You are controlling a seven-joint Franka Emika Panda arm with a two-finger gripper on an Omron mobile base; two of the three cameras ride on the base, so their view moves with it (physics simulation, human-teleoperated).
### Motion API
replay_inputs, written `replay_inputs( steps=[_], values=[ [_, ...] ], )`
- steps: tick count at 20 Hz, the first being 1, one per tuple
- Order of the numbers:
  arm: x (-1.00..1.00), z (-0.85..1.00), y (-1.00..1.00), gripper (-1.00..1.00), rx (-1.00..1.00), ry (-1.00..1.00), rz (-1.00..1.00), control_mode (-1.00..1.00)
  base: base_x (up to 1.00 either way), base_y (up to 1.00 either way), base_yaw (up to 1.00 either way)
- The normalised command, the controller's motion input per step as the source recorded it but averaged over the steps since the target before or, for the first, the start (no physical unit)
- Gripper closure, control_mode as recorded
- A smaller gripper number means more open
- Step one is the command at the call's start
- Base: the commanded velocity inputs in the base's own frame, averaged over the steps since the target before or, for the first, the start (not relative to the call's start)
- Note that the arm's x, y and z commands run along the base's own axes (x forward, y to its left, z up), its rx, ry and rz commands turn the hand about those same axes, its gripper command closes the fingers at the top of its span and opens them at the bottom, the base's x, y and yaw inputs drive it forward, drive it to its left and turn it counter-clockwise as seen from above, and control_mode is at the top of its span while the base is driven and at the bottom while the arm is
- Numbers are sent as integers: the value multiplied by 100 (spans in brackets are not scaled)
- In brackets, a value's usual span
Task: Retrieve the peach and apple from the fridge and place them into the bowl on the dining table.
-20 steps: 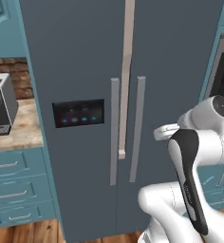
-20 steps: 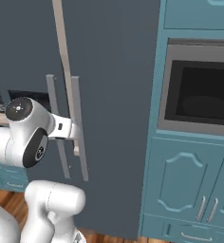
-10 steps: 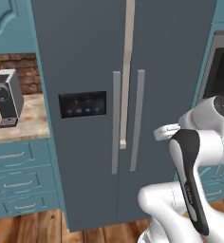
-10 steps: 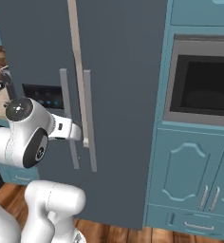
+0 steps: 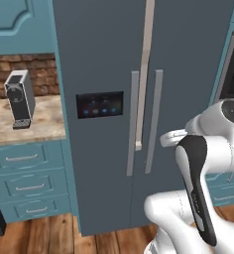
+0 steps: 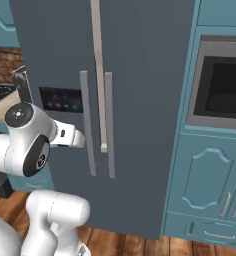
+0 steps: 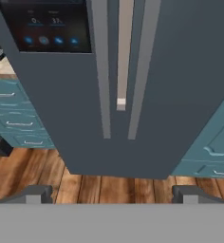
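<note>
- Fridge (image 5: 104,64): both doors closed, so whatever it holds is hidden; peach and apple presumably inside. It stands directly ahead of the arm, placed for a door pull.
- Handles (image 7: 103,71): two grey vertical bars flanking the door seam, well apart from the tool.
- Coffee machine (image 5: 20,99): on the worktop (image 5: 39,119) left of the fridge.
- Tool (image 7: 111,194): released, jaws spread wide, empty, facing the seam.
</note>
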Motion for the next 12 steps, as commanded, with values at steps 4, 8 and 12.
replay_inputs(
  steps=[4, 8, 12],
  values=[
    [0, 0, 0, -100, 0, 0, 0, 100, -46, 8, 0],
    [0, 0, 0, -100, 0, 0, 0, 100, -9, 0, 0],
    [16, 0, 0, -100, 0, 0, 0, -100, 0, 0, 0]
  ],
)
